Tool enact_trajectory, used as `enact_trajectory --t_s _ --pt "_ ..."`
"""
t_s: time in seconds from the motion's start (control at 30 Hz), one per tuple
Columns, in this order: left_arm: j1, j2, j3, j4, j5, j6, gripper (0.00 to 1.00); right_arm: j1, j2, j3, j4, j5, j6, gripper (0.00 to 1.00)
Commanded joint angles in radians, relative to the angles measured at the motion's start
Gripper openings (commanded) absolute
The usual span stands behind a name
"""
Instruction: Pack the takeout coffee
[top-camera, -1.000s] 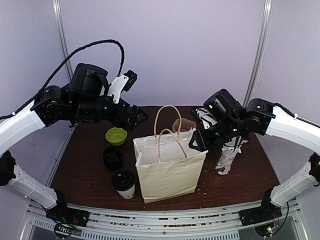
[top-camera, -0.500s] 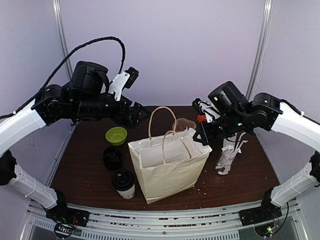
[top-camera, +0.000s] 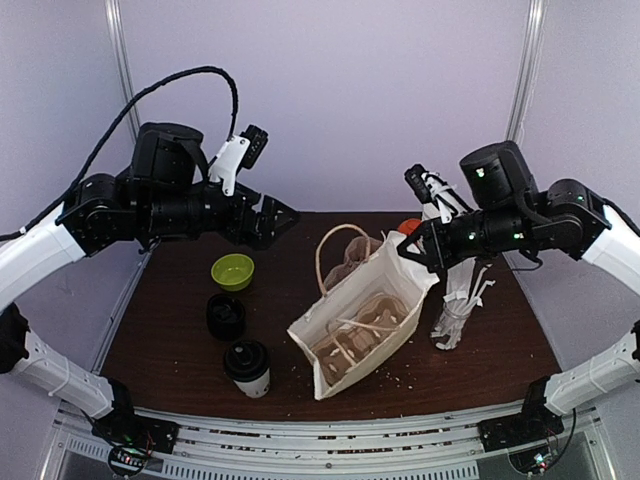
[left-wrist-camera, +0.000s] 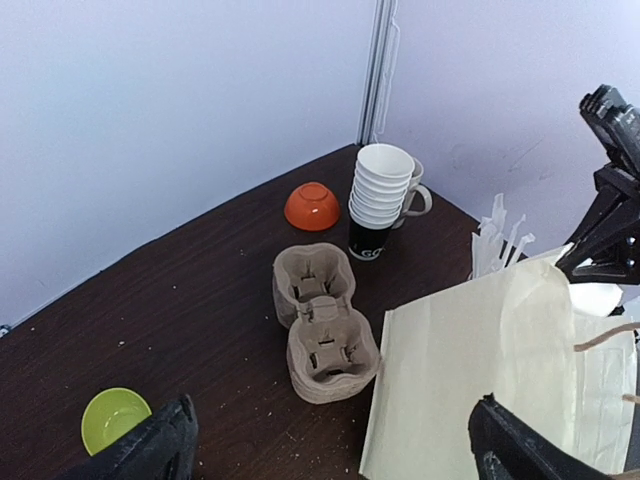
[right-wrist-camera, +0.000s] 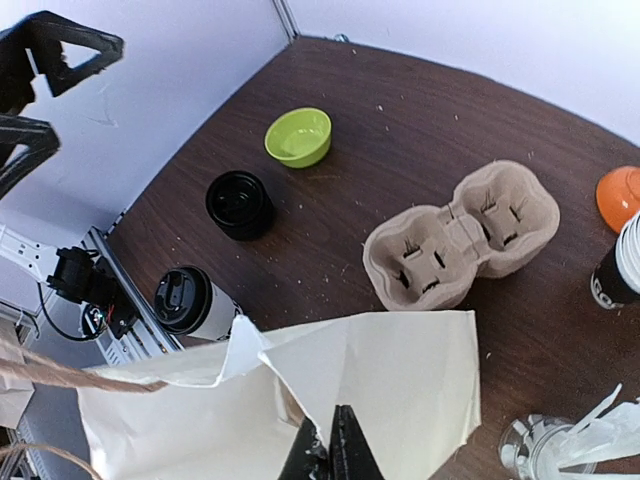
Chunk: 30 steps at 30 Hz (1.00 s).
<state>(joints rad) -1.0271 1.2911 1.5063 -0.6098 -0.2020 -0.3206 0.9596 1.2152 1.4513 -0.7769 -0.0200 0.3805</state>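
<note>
The takeout coffee (top-camera: 247, 367), a white cup with a black lid, stands upright near the front left of the table; the right wrist view also shows the takeout coffee (right-wrist-camera: 190, 300). The paper bag (top-camera: 365, 325) leans over with its mouth facing up and forward, one handle lying inside and the other standing up at the back rim. My right gripper (top-camera: 412, 250) is shut on the bag's back right rim, and in the right wrist view the right gripper (right-wrist-camera: 330, 452) pinches the bag (right-wrist-camera: 390, 380). My left gripper (top-camera: 272, 220) hangs open in the air behind and left of the bag. In the left wrist view the left gripper (left-wrist-camera: 335, 445) holds nothing.
A green bowl (top-camera: 232, 270) and a black stack of lids (top-camera: 226, 316) sit left of the bag. Behind it lie a cardboard cup carrier (left-wrist-camera: 320, 320), an orange bowl (left-wrist-camera: 311, 205) and a stack of lidless cups (left-wrist-camera: 380, 195). A glass of wrapped sticks (top-camera: 455, 320) stands at the right.
My right gripper has shut on the bag's rim and risen to the right, tipping the bag from upright to leaning. The left arm has shifted only slightly.
</note>
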Motion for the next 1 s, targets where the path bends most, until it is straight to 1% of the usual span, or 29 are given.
enact_trajectory --t_s 0.0,0.1,0.23,0.33,0.47,0.53,0.67,0.8,0.97 --pt "0.007 -0.057 -0.038 0.131 -0.037 -0.004 0.98 0.014 -0.044 0.011 0.069 -0.010 -0.143 0.00" --pt "0.007 -0.085 -0.074 0.177 -0.017 0.016 0.98 0.021 -0.056 -0.005 0.082 0.042 -0.200 0.00" --pt "0.007 -0.098 -0.119 0.239 0.119 0.050 0.98 0.022 -0.083 -0.071 0.146 0.072 -0.227 0.00" --pt "0.004 -0.082 -0.141 0.248 0.206 0.058 0.98 0.022 -0.081 -0.097 0.169 0.076 -0.229 0.00" --pt "-0.007 -0.080 -0.185 0.297 0.279 0.058 0.98 0.037 -0.058 -0.083 0.152 0.077 -0.235 0.00" --pt "-0.013 -0.082 -0.200 0.315 0.308 0.061 0.98 0.050 -0.041 -0.050 0.122 0.086 -0.252 0.00" --pt "-0.014 -0.084 -0.214 0.320 0.316 0.073 0.98 0.090 -0.007 0.003 0.044 0.101 -0.288 0.00" --pt "-0.014 -0.096 -0.237 0.325 0.294 0.089 0.98 0.150 -0.016 0.010 0.024 0.126 -0.317 0.00" --pt "-0.014 -0.117 -0.284 0.363 0.287 0.100 0.98 0.216 -0.005 0.055 -0.027 0.174 -0.333 0.00"
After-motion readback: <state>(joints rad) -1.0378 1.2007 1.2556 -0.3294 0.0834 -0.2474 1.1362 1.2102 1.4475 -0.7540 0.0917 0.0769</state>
